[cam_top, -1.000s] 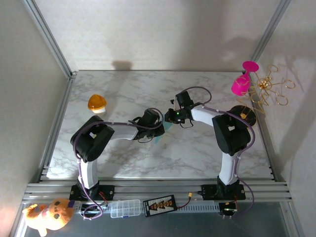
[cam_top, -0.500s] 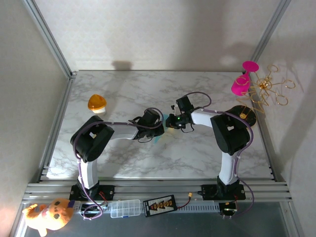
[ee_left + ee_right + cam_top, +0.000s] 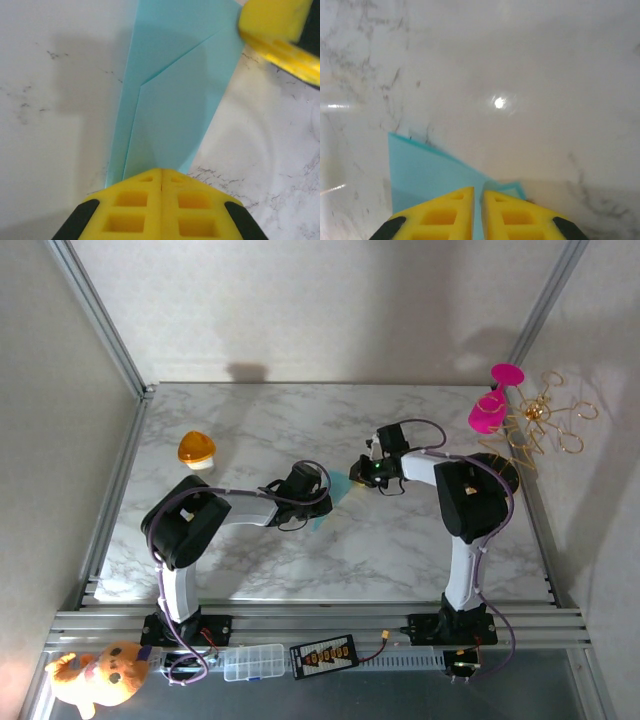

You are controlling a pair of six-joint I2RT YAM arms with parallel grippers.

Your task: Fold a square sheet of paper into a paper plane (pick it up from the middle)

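Observation:
The square sheet of paper (image 3: 338,488) is teal-blue and creased into a pointed shape with an angled fold line (image 3: 170,100). It lies mid-table between my two grippers. My left gripper (image 3: 322,500) is shut, and its yellow fingertips (image 3: 161,171) sit over the paper's narrow end; I cannot tell whether they pinch it. My right gripper (image 3: 364,471) is at the opposite corner, where one yellow finger (image 3: 272,25) overlaps the paper's edge. In the right wrist view its jaws (image 3: 478,191) are nearly together, with teal paper (image 3: 430,170) in the narrow gap and a curled corner beside them.
An orange dome (image 3: 197,448) sits at the left of the marble table. A pink funnel-shaped toy (image 3: 490,410) and gold wire puzzles (image 3: 545,425) stand at the far right. In front of the near rail lie a plush toy (image 3: 100,675) and a clear box (image 3: 253,662).
The right gripper has moved right and slightly away from the left one, uncovering more teal paper between them. The left arm has stayed put.

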